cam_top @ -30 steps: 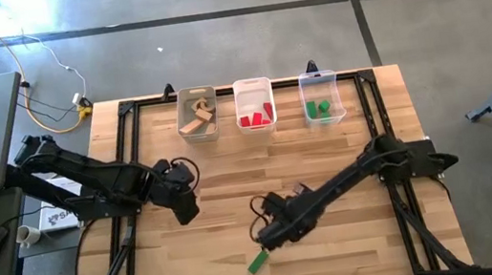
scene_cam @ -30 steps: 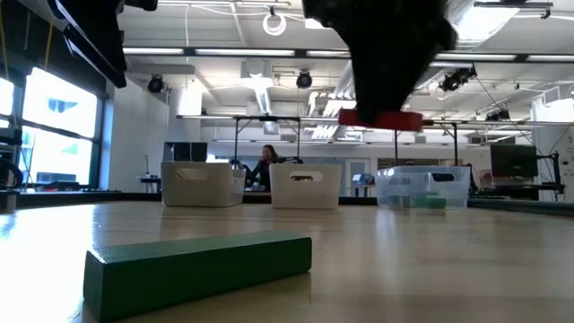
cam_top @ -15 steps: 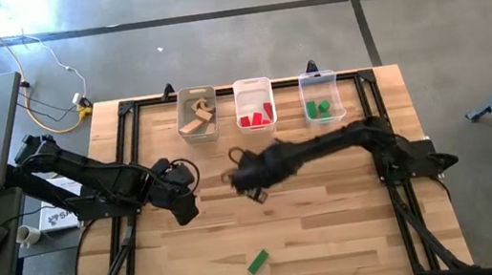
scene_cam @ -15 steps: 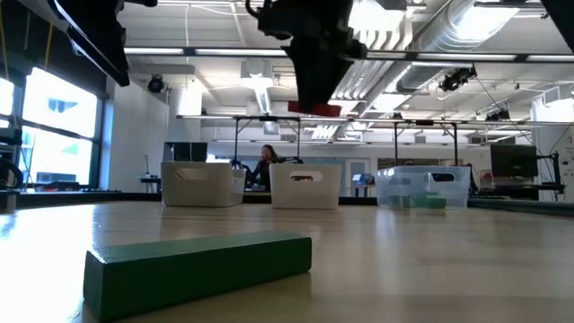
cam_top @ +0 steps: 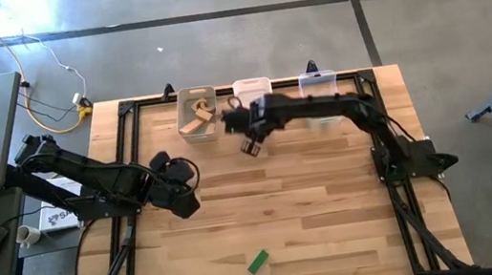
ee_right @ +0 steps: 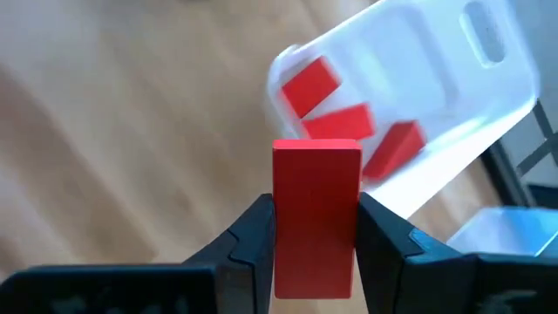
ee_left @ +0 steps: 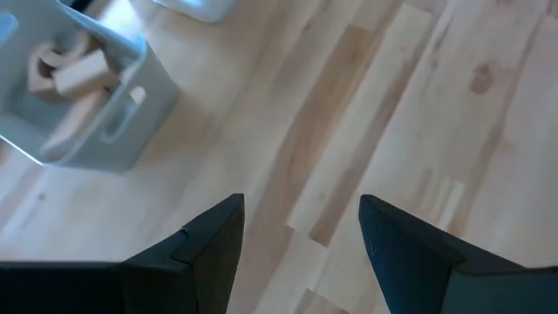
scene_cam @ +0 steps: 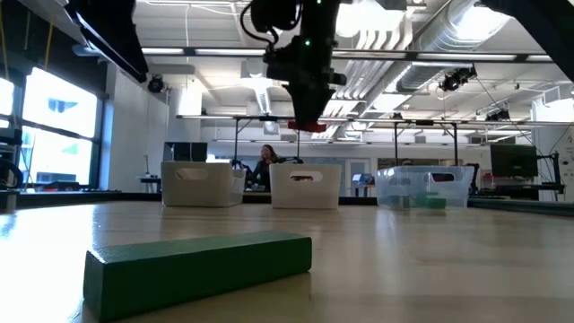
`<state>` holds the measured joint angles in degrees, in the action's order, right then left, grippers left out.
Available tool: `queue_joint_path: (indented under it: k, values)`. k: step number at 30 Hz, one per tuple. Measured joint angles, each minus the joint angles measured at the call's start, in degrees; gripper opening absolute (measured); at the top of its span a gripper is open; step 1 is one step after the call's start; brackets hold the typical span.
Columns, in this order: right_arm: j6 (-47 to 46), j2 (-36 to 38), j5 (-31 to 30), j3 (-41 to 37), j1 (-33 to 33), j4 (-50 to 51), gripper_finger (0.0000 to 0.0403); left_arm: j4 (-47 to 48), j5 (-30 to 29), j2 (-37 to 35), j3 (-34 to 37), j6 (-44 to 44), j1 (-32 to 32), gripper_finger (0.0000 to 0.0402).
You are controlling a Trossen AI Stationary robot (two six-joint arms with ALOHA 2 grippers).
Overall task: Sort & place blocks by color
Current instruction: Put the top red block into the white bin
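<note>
1. High view: right arm stretched far across the counter (cam_top: 331, 193) toward the row of three bins at the far edge; right gripper (cam_top: 249, 143) sits just in front of the gap between the wood-block bin (cam_top: 197, 115) and the middle bin (cam_top: 252, 85), whose front the arm covers. Left arm bent low on the left side, left gripper (cam_top: 181, 202) over bare counter, well apart from everything. One green block (cam_top: 258, 262) lies alone near the front edge.

2. Low view: green block (scene_cam: 197, 269) lies flat, close up. Right gripper hangs high above the bins w/ a red block (scene_cam: 308, 125) at its tip, clear of the counter. Three bins in a row behind; a person is seated in the room beyond.

3. Left wrist view: left jaws half open, nothing between them, angled down at bare counter. Wood-block bin (ee_left: 78, 113) w/ light wood blocks (ee_left: 61, 74) off to one side.

4. Right wrist view: right jaws clenched on the red block (ee_right: 316, 214), held upright, pinched on both long sides. Beyond it the middle bin (ee_right: 453, 96) holds three red blocks (ee_right: 349, 122). Held block is short of the bin, not yet over it.
</note>
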<state>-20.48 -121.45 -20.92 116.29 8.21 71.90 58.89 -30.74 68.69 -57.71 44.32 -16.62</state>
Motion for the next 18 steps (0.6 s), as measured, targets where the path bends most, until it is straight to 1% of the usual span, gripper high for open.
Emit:
queue_joint_path:
  k: [2, 5, 11, 15, 18]
  values:
    - [1.8, 0.0, 0.47, 0.0, 2.28, -1.66, 0.0097, 0.01, -1.33, 0.0, 0.0, -0.49, 0.0, 0.0213]
    - [4.06, 0.0, 3.02, -0.37, 5.65, -5.56, 0.0097, 0.0, -3.77, 0.0, 0.0, -0.56, 0.11, 0.0213]
    - [4.5, -0.19, 9.01, -0.92, 11.11, -11.2, 0.0097, 0.0, -9.05, 0.0, 0.0, -1.62, 0.11, 0.0213]
    - [4.49, -0.75, 12.67, -0.92, 13.57, -12.5, 0.0097, 0.02, -11.15, 0.0, 0.0, -3.51, 0.19, 0.0213]
    - [3.99, -1.58, 16.49, -0.92, 15.37, -12.29, 0.0097, 0.02, -11.76, 0.0, 0.0, -4.57, 1.24, 0.0213]
